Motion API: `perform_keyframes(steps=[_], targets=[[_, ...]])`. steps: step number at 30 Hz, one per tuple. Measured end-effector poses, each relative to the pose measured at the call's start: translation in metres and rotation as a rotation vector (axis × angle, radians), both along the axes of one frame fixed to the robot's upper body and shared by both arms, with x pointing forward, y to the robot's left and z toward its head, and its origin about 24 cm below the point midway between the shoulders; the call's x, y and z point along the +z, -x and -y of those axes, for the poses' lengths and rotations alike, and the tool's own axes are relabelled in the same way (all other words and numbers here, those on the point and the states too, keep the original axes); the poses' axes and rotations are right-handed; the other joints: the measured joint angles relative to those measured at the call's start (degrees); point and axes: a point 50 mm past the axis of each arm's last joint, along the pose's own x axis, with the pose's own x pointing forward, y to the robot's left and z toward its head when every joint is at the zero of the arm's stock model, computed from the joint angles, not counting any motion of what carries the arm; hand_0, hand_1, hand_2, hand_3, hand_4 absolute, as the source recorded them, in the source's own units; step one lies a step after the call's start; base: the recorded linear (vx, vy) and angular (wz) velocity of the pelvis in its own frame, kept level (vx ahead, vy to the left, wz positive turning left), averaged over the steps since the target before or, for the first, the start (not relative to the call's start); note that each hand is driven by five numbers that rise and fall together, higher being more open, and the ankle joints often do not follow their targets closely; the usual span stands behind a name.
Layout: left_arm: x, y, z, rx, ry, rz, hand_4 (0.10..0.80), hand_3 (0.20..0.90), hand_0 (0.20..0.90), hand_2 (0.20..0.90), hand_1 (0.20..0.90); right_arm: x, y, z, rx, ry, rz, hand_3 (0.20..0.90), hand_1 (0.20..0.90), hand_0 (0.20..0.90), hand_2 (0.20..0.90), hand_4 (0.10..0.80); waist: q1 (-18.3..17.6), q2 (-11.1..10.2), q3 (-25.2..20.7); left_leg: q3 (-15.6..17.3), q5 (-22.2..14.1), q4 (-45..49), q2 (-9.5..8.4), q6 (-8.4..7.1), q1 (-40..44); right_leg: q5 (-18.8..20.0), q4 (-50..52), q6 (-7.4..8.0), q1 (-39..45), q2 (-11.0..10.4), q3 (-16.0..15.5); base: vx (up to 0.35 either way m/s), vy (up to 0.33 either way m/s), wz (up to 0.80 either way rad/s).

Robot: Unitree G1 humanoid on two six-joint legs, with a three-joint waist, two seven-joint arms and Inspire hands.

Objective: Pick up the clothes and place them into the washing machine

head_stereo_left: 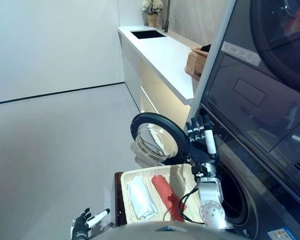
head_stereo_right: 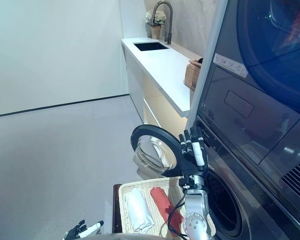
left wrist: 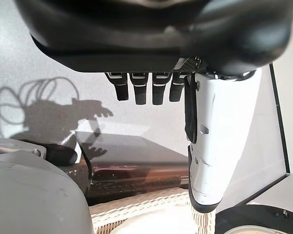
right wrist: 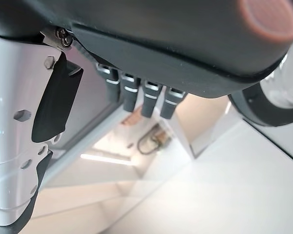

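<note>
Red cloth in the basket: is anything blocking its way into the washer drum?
Nothing visible. The round door is swung open, the drum opening is clear beside the basket, and the red cloth lies uncovered there.

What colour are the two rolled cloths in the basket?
One cloth is white, the other red; clearest in the left eye view.

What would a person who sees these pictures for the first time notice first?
The round washing machine door stands open, and the raised right hand with straight fingers is beside its rim. Below them a wicker basket holds a white cloth and a red cloth, side by side. The left hand hangs low over the floor, holding nothing.
</note>
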Motion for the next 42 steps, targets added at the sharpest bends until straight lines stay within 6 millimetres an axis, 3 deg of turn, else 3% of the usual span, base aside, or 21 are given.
perform_keyframes(steps=[3, 5, 6, 7, 11, 12, 14, 16, 17, 18, 21, 25, 26, 27, 34, 38, 42], targets=[[0.000, 0.000, 0.000, 0.000, 0.000, 0.000, 0.800, 0.900, 0.900, 0.900, 0.900, 0.001, 0.000, 0.001, 0.016, 0.071, -0.011, 0.900, 0.900, 0.900, 0.900, 0.800, 0.0, -0.1, 0.0, 0.0, 0.0, 0.0, -0.01, 0.00, -0.1, 0.0, 0.0, 0.00, 0.0, 0.0, 0.0, 0.000, 0.000, 0.00], [0.000, 0.000, -0.001, -0.002, -0.004, -0.001, 0.800, 0.900, 0.900, 0.900, 0.900, 0.006, -0.001, 0.010, 0.045, 0.295, -0.042, 0.900, 0.900, 0.900, 0.900, 0.800, 0.0, -0.3, -0.1, -0.1, 0.0, 0.0, -0.05, 0.01, -0.1, -0.1, 0.0, 0.13, 0.0, 0.0, 0.0, 0.000, 0.000, 0.00], [0.000, 0.000, -0.001, -0.008, -0.007, -0.002, 0.800, 0.900, 0.900, 0.900, 0.900, 0.008, -0.002, 0.015, 0.065, 0.437, -0.063, 0.200, 0.200, 0.200, 0.200, 0.300, 0.0, -0.4, -0.1, -0.1, 0.0, 0.0, -0.06, 0.01, -0.1, -0.1, 0.0, 0.17, 0.0, -0.1, 0.0, -0.007, 0.006, 0.03], [0.001, 0.000, -0.002, -0.026, -0.013, -0.004, 0.800, 0.900, 0.900, 0.900, 0.900, 0.013, -0.003, 0.023, 0.089, 0.613, -0.079, 0.200, 0.200, 0.200, 0.200, 0.300, 0.1, -0.5, -0.2, -0.2, 0.0, 0.0, -0.11, 0.01, -0.3, -0.2, 0.0, 0.18, 0.0, -0.1, 0.0, -0.005, 0.007, 0.05], [0.001, 0.000, -0.003, -0.060, -0.025, -0.011, 0.800, 0.900, 0.900, 0.900, 0.900, 0.041, -0.007, 0.031, 0.068, 0.986, -0.013, 0.200, 0.200, 0.200, 0.200, 0.300, -0.1, -0.6, -0.2, -0.4, 0.0, 0.0, -0.09, 0.02, -0.5, -0.2, -0.2, 0.21, 0.0, 0.0, -0.5, 0.003, 0.006, 0.03], [0.001, -0.001, -0.002, -0.082, -0.030, -0.008, 0.800, 0.900, 0.900, 0.900, 0.900, 0.056, -0.008, 0.035, 0.045, 1.261, 0.024, 0.200, 0.200, 0.200, 0.200, 0.300, -0.1, -0.5, -0.2, -0.6, 0.0, 0.0, -0.18, 0.02, -0.7, -0.1, -0.3, 0.22, 0.0, -0.1, -0.6, -0.005, 0.010, 0.05], [0.002, -0.003, -0.003, -0.113, -0.046, -0.010, 0.800, 0.900, 0.900, 0.900, 0.900, 0.073, -0.009, 0.039, -0.031, 1.550, 0.087, 0.200, 0.200, 0.200, 0.200, 0.300, -0.1, -0.7, -0.3, -0.7, 0.0, 0.0, -0.18, 0.03, -0.7, 0.0, -0.3, 0.44, 0.0, -0.1, -0.7, -0.006, 0.002, 0.07], [0.002, -0.003, -0.003, -0.126, -0.063, -0.006, 0.800, 0.900, 0.900, 0.900, 0.900, 0.083, -0.013, 0.038, -0.116, 1.731, 0.118, 0.200, 0.200, 0.200, 0.200, 0.300, 0.0, -0.8, -0.3, -0.9, 0.0, 0.0, -0.25, 0.03, -0.8, 0.0, -0.3, 0.38, 0.0, 0.1, -0.7, -0.007, 0.000, 0.02], [0.002, -0.004, -0.003, -0.130, -0.066, -0.002, 0.800, 0.900, 0.900, 0.900, 0.900, 0.084, -0.014, 0.038, -0.131, 1.776, 0.127, 0.378, 0.378, 0.378, 0.378, 0.427, 0.0, -0.9, -0.3, -1.1, 0.0, 0.0, -0.27, 0.02, -0.8, -0.1, -0.3, 0.37, 0.0, 0.1, -0.8, 0.000, 0.000, 0.00], [0.003, -0.004, -0.003, -0.134, -0.068, 0.001, 0.800, 0.900, 0.900, 0.900, 0.900, 0.084, -0.015, 0.037, -0.136, 1.797, 0.129, 0.900, 0.900, 0.900, 0.900, 0.800, 0.0, -0.9, -0.3, -1.2, 0.0, 0.0, -0.25, 0.02, -0.8, -0.1, -0.4, 0.34, 0.0, 0.1, -0.8, 0.001, 0.005, 0.03], [0.003, -0.006, -0.003, -0.142, -0.072, 0.003, 0.800, 0.900, 0.900, 0.900, 0.900, 0.078, -0.015, 0.039, -0.121, 1.864, 0.091, 0.900, 0.900, 0.900, 0.900, 0.800, 0.0, -1.0, -0.1, -1.2, 0.0, 0.0, -0.28, 0.02, -0.9, -0.1, -0.4, 0.26, 0.0, 0.1, -0.9, 0.000, 0.000, 0.00], [0.003, -0.006, -0.004, -0.153, -0.077, 0.002, 0.800, 0.900, 0.900, 0.900, 0.900, 0.054, -0.016, 0.049, -0.056, 1.898, -0.045, 0.900, 0.900, 0.900, 0.900, 0.800, 0.0, -1.3, 0.3, -1.2, 0.0, 0.0, -0.28, 0.03, -0.9, -0.2, -0.4, 0.25, 0.0, 0.0, -0.9, 0.000, 0.000, 0.00], [0.003, -0.006, -0.004, -0.161, -0.078, 0.000, 0.800, 0.900, 0.900, 0.900, 0.900, 0.043, -0.015, 0.053, -0.027, 1.902, -0.105, 0.845, 0.845, 0.845, 0.845, 0.761, 0.0, -1.4, 0.3, -1.2, 0.0, 0.0, -0.26, 0.04, -0.8, -0.2, -0.4, 0.25, 0.0, 0.0, -0.9, 0.000, 0.000, 0.00], [0.003, -0.006, -0.005, -0.165, -0.079, 0.001, 0.800, 0.900, 0.900, 0.900, 0.900, 0.032, -0.014, 0.057, 0.005, 1.903, -0.171, 0.200, 0.200, 0.200, 0.200, 0.300, 0.0, -1.4, 0.4, -1.2, 0.0, 0.0, -0.24, 0.04, -0.8, -0.2, -0.4, 0.25, 0.0, 0.0, -0.9, 0.000, 0.000, 0.00], [0.003, -0.008, -0.004, -0.205, -0.077, -0.010, 0.800, 0.900, 0.900, 0.900, 0.900, -0.056, 0.016, 0.067, 0.252, 1.678, -0.606, 0.200, 0.200, 0.200, 0.200, 0.300, 0.1, -1.4, 0.9, -1.3, 0.0, 0.3, -0.19, 0.06, -0.7, -0.2, -0.4, 0.24, 0.1, 0.2, -0.9, 0.000, 0.000, 0.00], [0.002, -0.011, -0.003, -0.237, -0.071, -0.022, 0.800, 0.900, 0.900, 0.900, 0.900, -0.110, 0.053, 0.058, 0.462, 1.477, -0.866, 0.200, 0.200, 0.200, 0.200, 0.300, 0.8, -1.4, 1.1, -1.3, 0.0, 0.3, 0.02, 0.06, -0.7, -0.2, -0.4, 0.23, 0.1, 0.2, -1.1, 0.000, 0.000, 0.00], [0.002, -0.012, -0.004, -0.244, -0.060, -0.029, 0.800, 0.900, 0.900, 0.900, 0.900, -0.130, 0.075, 0.046, 0.514, 1.299, -0.972, 0.200, 0.200, 0.200, 0.200, 0.300, 0.8, -1.4, 1.4, -1.4, 0.0, 0.3, 0.11, 0.10, 0.0, -0.3, -0.4, 0.13, 1.1, 0.2, -1.4, 0.001, 0.001, 0.03]])
